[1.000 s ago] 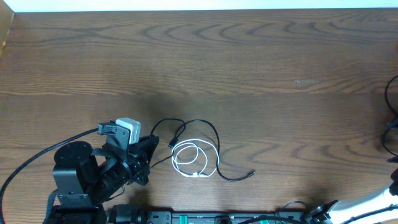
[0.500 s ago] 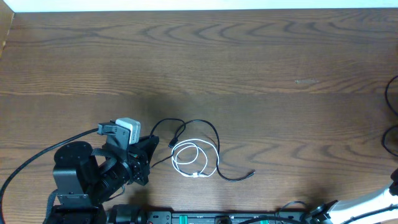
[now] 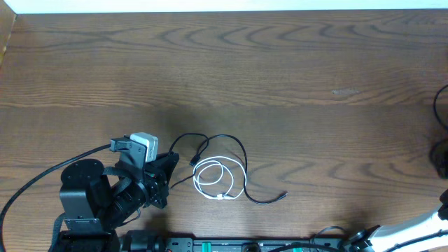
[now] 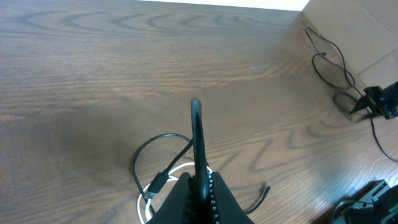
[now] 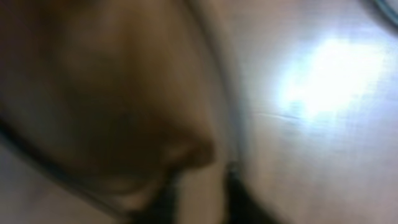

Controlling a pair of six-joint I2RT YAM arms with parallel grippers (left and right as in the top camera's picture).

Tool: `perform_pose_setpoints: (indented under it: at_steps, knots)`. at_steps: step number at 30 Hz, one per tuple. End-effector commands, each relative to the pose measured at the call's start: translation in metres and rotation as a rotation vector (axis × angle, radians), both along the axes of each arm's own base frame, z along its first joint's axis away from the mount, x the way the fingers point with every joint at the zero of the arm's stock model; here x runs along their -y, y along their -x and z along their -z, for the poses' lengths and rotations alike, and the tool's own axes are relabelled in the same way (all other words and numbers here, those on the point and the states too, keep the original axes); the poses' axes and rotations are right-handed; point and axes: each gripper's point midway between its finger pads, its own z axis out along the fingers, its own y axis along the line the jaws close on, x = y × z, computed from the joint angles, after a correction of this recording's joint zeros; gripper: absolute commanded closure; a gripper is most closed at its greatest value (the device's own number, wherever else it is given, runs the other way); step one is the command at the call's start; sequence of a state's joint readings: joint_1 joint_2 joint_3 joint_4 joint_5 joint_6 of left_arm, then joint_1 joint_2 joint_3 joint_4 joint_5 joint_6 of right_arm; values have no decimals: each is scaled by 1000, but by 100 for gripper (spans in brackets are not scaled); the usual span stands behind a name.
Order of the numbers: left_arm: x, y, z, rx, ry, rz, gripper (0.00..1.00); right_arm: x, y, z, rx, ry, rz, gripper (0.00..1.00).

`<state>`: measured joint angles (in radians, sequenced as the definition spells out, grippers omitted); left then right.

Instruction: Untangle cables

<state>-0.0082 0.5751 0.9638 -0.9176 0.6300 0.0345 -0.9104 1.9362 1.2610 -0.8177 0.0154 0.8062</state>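
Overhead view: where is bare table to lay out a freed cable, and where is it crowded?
Bare: the far half of the table, above the black cable loop; also the stretch from that cable's plug to the other black cable at the right edge. Crowded: near-left, where the left gripper sits beside the white coil.

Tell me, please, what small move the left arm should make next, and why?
Probably open the left tool. It is shut with a black cable in it, and it sits just beside the tangle, where a black cable arcs partly around the white coil. With its jaws open, it could then ease onto the black loop's near side.
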Motion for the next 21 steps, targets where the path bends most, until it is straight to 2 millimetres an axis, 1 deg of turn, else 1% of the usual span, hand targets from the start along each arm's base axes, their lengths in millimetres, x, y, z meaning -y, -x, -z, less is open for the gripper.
perform_pose_setpoints:
  at_steps: [1,3,5,6,7,8,9,10,11,13,15,17,19,20,21]
  knots:
    - [0,1,-3,17,-8,9,92,-10,-46,-14,228,-79,-64,99]
    - [0,1,-3,17,-8,9,92,-8,-73,-31,365,-97,-109,99]
    - [0,1,-3,17,-8,9,92,-5,-108,-61,544,-104,-178,99]
    - [0,1,-3,17,-8,9,92,-3,-125,-81,641,-104,-211,99]
    - [0,1,-3,17,-8,9,92,0,-142,-106,743,-96,-253,99]
    - [0,1,-3,17,-8,9,93,3,-156,-128,825,-82,-293,99]
    - [0,1,-3,17,-8,10,92,7,-170,-155,917,-61,-339,99]
    - [0,1,-3,17,-8,9,92,12,-181,-183,993,-29,-379,99]
    - [0,1,-3,17,-8,9,92,19,-193,-220,1073,31,-434,99]
    - [0,1,-3,16,-8,9,92,29,-202,-272,1142,143,-506,99]
    - [0,1,-3,16,-8,9,92,35,-206,-313,1174,263,-581,99]
    - [0,1,-3,16,-8,9,92,37,-207,-341,1191,345,-628,99]
    - [0,1,-3,17,-8,9,92,39,-206,-353,1187,376,-628,96]
    - [0,1,-3,17,-8,9,92,39,-205,-355,1184,378,-624,91]
    - [0,1,-3,16,-8,9,92,39,-203,-350,1165,358,-606,82]
